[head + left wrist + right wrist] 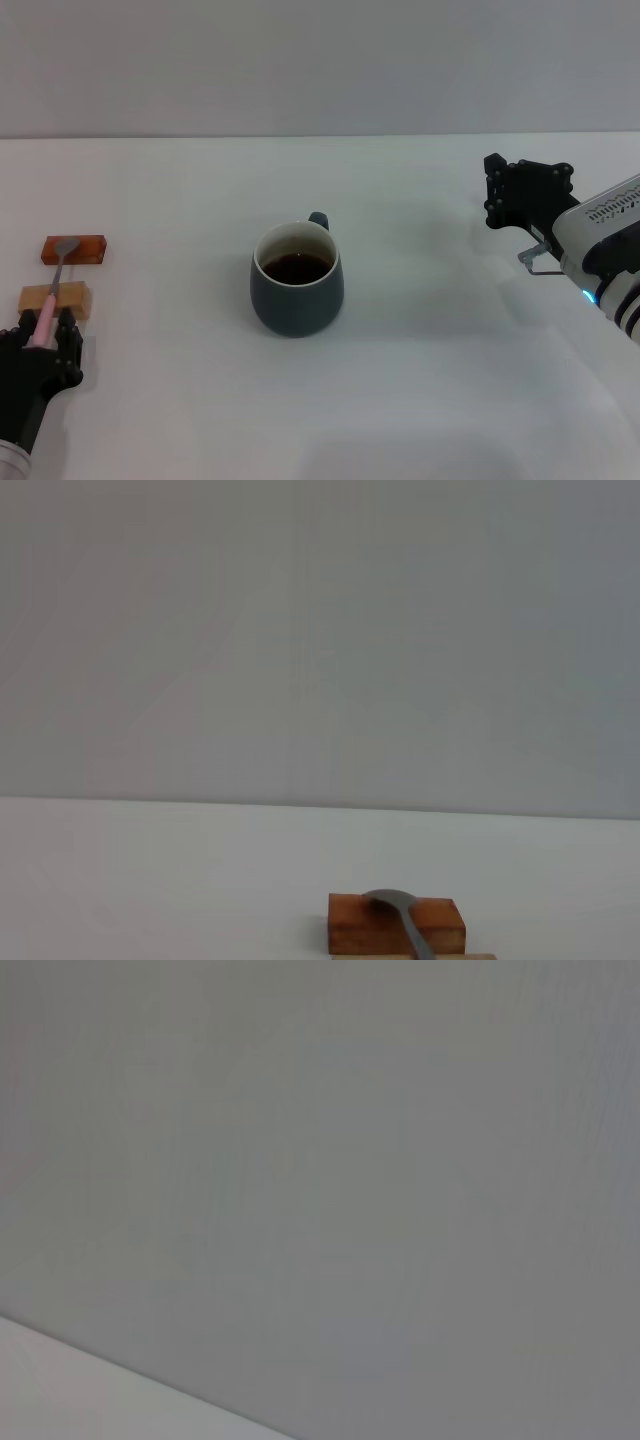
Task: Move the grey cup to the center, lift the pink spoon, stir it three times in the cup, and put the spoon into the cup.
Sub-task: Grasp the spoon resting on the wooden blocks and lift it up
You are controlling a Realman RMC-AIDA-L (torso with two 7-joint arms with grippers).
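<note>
Grey cup [296, 295]: smooth matt glaze. Pink spoon [52, 290]: dull metal bowl, pink handle. Blocks under it, orange-brown block [75, 248] and tan block [55, 299]: wood-like. Table [450, 380]: matt white.

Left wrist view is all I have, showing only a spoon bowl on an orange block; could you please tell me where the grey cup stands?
Observer: The grey cup stands mid-table, well to the right of the spoon, with dark liquid inside.
Operator: Thank you. Where is the left gripper relative to the spoon?
Observer: The left gripper is at the handle end of the pink spoon, whose handle rests across a tan block.
Operator: And the right arm, please?
Observer: The right gripper is over the table's far right side, well apart from the cup.
</note>
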